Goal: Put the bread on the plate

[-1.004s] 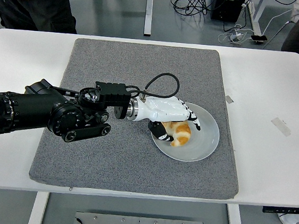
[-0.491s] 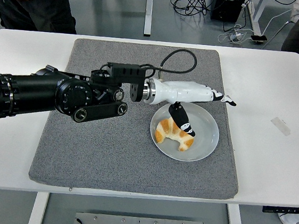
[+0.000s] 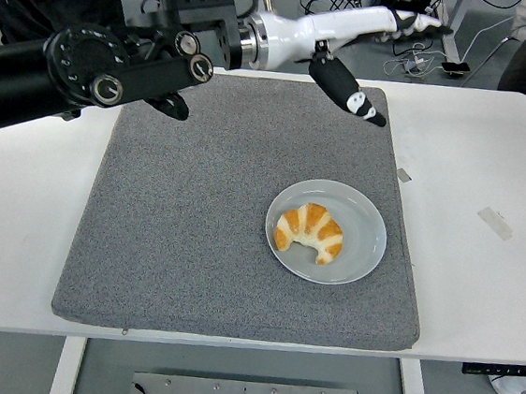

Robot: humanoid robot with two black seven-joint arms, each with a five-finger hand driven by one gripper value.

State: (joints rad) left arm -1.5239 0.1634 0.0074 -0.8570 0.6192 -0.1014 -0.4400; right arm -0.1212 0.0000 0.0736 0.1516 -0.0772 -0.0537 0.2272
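Golden and curved, the bread [image 3: 310,233] lies on the pale grey plate [image 3: 366,217], right of centre on the grey mat [image 3: 177,207] covering the white table [image 3: 473,172]. Half a second ago the left hand [image 3: 355,37] hovered just over the plate; it has since lifted away to the mat's far edge, fingers spread wide and holding nothing. Released and resting inside the rim, the bread looks placed, so the task appears complete.
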